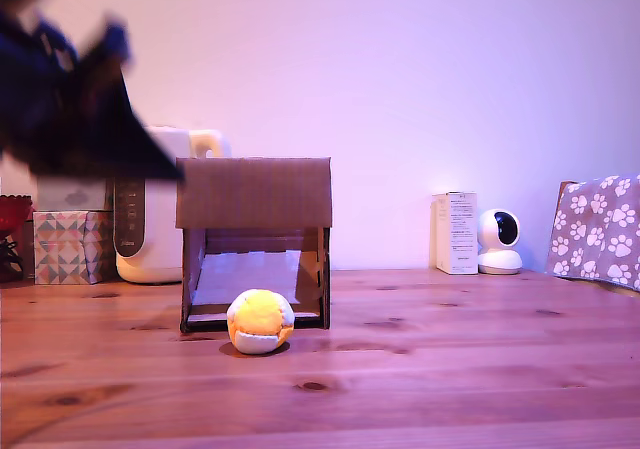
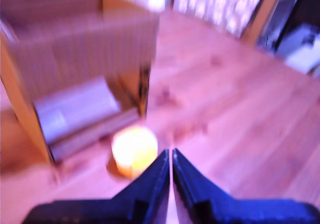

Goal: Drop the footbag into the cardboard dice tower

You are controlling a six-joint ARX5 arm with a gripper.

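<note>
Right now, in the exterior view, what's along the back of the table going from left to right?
Patterned tissue box → cream-white appliance → cardboard dice tower, with the footbag lying in front of it → white carton → small white camera → paw-print cloth.

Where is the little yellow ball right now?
In the exterior view, the ball sits on the wooden table, right in front of the cardboard box's lower opening, near the middle of the picture. Nothing is holding it.
</note>
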